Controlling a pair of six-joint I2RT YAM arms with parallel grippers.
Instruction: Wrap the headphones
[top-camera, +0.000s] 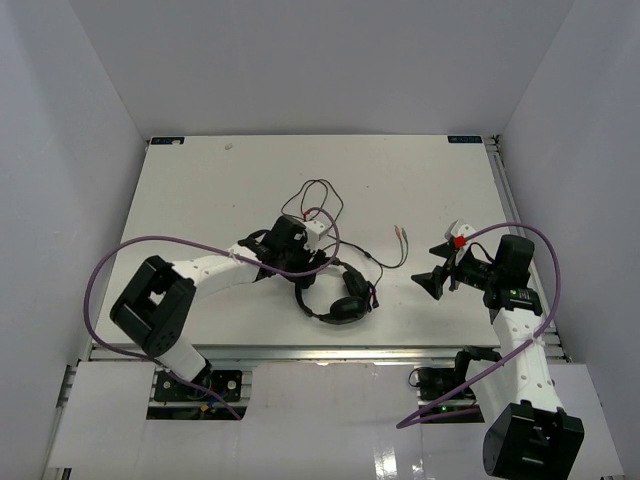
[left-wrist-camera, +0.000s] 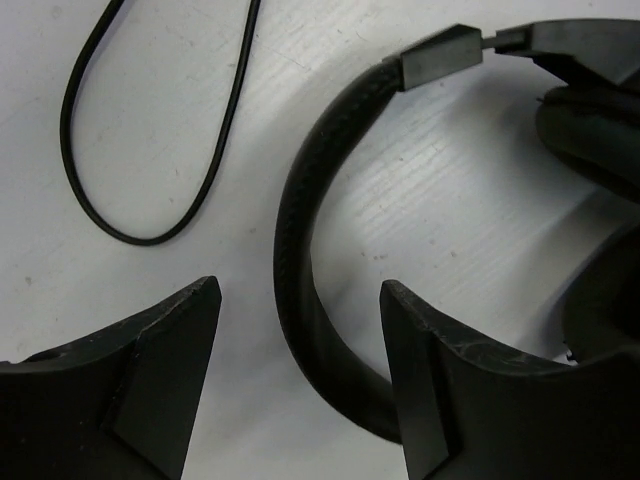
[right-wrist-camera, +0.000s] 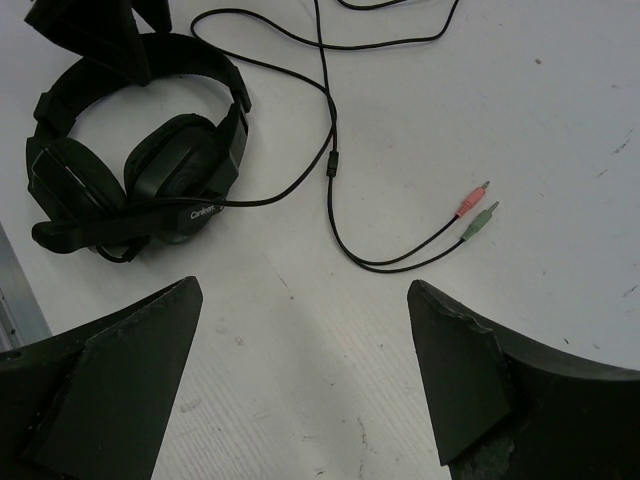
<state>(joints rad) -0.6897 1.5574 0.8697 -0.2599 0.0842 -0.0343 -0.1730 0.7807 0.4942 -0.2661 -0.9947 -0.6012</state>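
Headphones (right-wrist-camera: 150, 170) | headband partly covered by left gripper (left-wrist-camera: 300, 290) | earcup cropped

**A robot test cell in a lab**

Plain white panels (top-camera: 60, 150) box in a white counter (top-camera: 220, 190) on three sides. The left arm (top-camera: 205, 270) and the right arm (top-camera: 520, 345), both white-and-black machines, are bolted to a bare aluminium rail (top-camera: 330, 352) at the near edge. Thick purple cables (top-camera: 100, 275) loop off them, as on a research rig.

Black over-ear headphones (right-wrist-camera: 175, 165) flat, thin cable (right-wrist-camera: 327, 110) in loose loops, pink and green plugs (right-wrist-camera: 477, 212) aside.
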